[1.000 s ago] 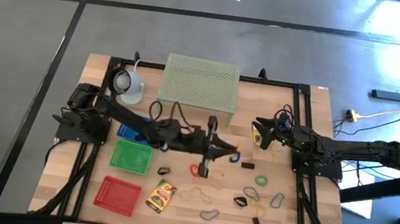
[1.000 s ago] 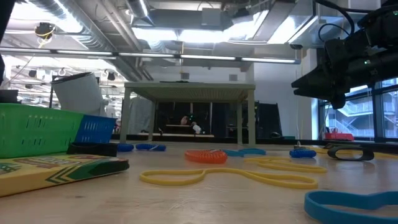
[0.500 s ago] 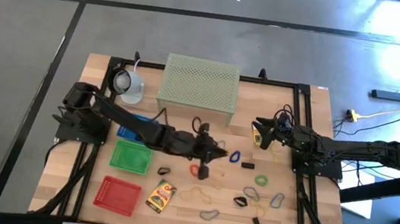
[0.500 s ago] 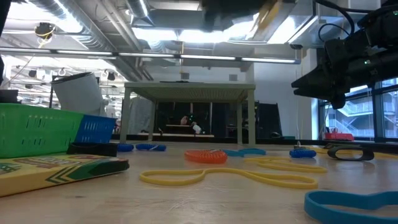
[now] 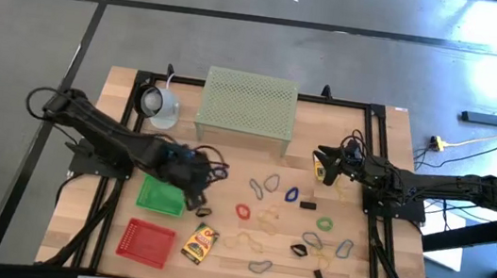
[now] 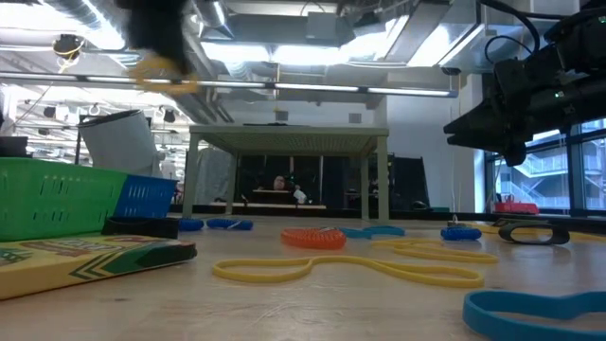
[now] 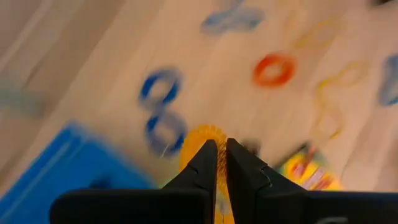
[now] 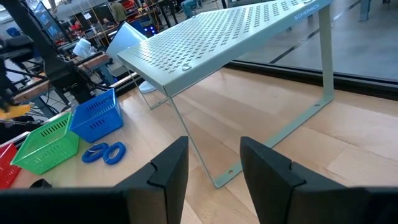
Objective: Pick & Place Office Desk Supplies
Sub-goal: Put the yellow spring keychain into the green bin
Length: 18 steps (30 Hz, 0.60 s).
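From above, the left pincer (image 5: 196, 192) hung over the right edge of the green basket (image 5: 162, 195), its arm stretched across from the tabletop's (image 5: 391, 138) left side. A blue basket (image 5: 158, 161) sat partly hidden under that arm and a red basket (image 5: 147, 241) lay nearer the front. A yellow printed box (image 5: 200, 243) lay just right of the red basket. Loose loops were scattered over the middle and right of the tabletop, among them a red loop (image 5: 243, 212), a green loop (image 5: 324, 224) and a grey loop (image 5: 258, 267); small black clips (image 5: 298, 251) lay among them. The right pincer (image 5: 321, 164) waited at the right side, near the pale green mesh stand (image 5: 246, 108). A white lamp-like object (image 5: 157, 103) stood left of the stand.

At table height, a blurred dark shape carrying something orange-yellow (image 6: 156, 68) showed high at the left, above the green basket (image 6: 47, 194). Tan loops (image 6: 350, 260) lay on the wood in front, a printed box (image 6: 76, 256) at the near left.

In the left wrist view, the pincer (image 7: 217, 155) was clamped on an orange loop (image 7: 198, 143), fingers nearly together, above two blue loops (image 7: 163, 109) and the blue basket's corner (image 7: 62, 174).

In the right wrist view, the right pincer's fingers (image 8: 166, 165) stood apart, holding nothing, facing the mesh stand (image 8: 230, 37).
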{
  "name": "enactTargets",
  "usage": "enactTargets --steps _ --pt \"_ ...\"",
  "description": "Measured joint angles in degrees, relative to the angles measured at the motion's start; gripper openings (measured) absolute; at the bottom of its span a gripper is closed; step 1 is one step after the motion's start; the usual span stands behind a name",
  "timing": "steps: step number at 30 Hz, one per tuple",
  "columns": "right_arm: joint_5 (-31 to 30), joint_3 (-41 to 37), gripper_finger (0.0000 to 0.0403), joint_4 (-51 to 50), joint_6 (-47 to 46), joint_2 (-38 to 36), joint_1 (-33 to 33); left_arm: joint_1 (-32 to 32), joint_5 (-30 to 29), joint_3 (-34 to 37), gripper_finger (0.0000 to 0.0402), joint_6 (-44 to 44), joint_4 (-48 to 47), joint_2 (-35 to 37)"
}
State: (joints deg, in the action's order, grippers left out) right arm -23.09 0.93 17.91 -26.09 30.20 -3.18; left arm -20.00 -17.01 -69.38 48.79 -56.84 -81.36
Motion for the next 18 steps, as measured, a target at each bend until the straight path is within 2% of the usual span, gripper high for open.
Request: enactTargets --steps 3,6,10,18 --pt "0.01 0.00 0.0146 -0.01 0.00 0.00 0.00 -2.63 4.26 0.00 0.0015 7.79 -9.06 0.84" --pt "0.02 0.01 0.0146 -0.02 0.00 0.00 0.02 -5.16 7.60 0.55 0.0015 12.12 -13.59 0.82" --pt "0.02 0.01 0.0146 -0.04 0.00 0.00 0.00 -6.83 10.91 3.61 0.0015 12.64 -13.35 0.79" --pt "0.02 0.02 0.0146 -0.04 0.00 0.00 0.01 -6.59 11.95 12.50 0.0015 10.47 -8.02 0.74"
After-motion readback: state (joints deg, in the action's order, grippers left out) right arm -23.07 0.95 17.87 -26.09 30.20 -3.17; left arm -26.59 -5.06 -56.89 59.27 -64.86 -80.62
